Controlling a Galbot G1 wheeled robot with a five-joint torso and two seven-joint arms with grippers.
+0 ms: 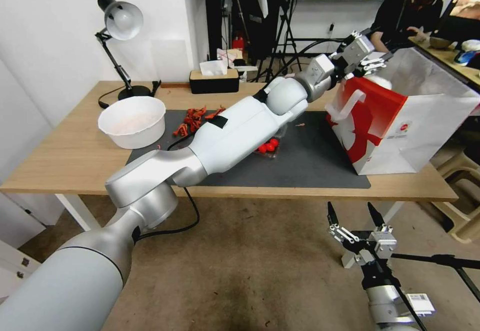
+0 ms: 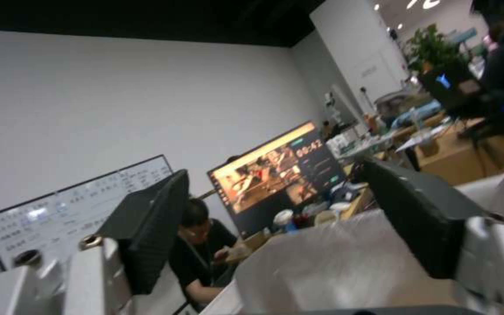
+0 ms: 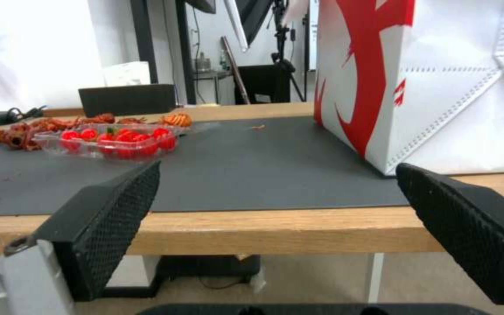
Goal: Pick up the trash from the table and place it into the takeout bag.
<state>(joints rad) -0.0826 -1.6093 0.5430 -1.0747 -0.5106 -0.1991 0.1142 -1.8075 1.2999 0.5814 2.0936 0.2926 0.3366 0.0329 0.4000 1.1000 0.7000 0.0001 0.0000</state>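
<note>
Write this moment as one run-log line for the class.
left gripper: open, over takeout bag mouth | right gripper: open, parked in front of table edge | clear tray of red food: on mat

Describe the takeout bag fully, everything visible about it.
The takeout bag is a large carrier bag, white-faced with a red top and a red figure, white creased sides and flat white handles. It stands upright and open-topped at the right end of the table, partly on the dark mat. The open left gripper hovers over its mouth.
</note>
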